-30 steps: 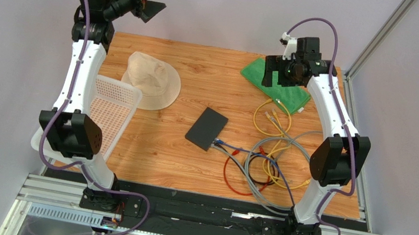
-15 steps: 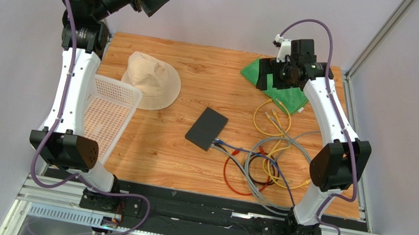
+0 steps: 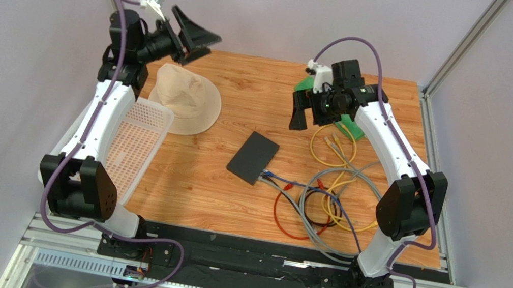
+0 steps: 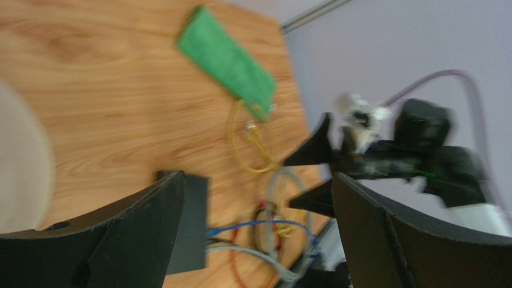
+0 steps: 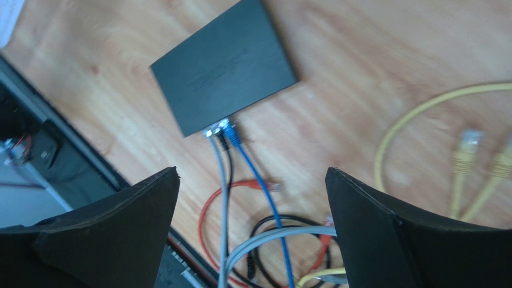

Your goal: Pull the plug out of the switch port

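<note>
The flat black switch lies mid-table; it also shows in the right wrist view and, blurred, in the left wrist view. Blue, black and grey plugs sit in its right edge, with cables trailing to a tangle. My right gripper is open and empty, raised above the table behind and right of the switch. My left gripper is open and empty, high over the far-left corner near the hat.
A tan hat and a white basket lie at the left. A green cloth lies at the far right under my right arm. Loose yellow, red and grey cables spread right of the switch.
My right gripper has swung left and nearer, off the green cloth toward the switch. My left gripper has dropped lower and moved right, toward the hat.
</note>
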### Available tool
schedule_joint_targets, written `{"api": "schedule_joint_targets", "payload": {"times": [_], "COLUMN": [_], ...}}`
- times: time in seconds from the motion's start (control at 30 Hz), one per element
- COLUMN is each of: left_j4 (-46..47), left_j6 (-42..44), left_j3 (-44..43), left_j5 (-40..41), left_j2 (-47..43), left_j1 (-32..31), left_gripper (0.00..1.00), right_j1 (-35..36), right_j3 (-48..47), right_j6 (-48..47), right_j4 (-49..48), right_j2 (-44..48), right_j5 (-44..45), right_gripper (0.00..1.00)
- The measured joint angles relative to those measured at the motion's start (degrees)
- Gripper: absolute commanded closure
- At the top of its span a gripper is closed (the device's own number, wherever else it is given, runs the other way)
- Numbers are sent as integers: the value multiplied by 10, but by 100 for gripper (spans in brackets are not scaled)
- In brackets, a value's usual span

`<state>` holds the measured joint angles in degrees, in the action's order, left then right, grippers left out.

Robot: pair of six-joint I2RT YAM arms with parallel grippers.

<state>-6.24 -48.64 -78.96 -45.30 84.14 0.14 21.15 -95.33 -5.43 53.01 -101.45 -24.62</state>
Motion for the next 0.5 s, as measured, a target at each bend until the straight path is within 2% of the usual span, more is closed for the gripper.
{"api": "schedule_joint_targets", "payload": {"times": [0.1,0.27,0.4,0.5], "left_j4": [-101,-175,-214,-223], "left_j6": [140,297,369,396], "left_j3": [37,88,111,127], "left_j5": [58,130,198,202], "left_j2": [2,10,23,31], "left_j1": [-25,-90,-144,-164], "left_gripper": [1,1,1,2], "right_j1": [4,0,-1,-1], "right_j3": [45,79,49,50], "right_j6": [-12,-74,-119,-125], "right_j4": [4,60,111,118], "right_j2": [3,-23,-113,-169], "right_j5": [-51,-137,-204,-230], "right_gripper": [16,41,43,43]}}
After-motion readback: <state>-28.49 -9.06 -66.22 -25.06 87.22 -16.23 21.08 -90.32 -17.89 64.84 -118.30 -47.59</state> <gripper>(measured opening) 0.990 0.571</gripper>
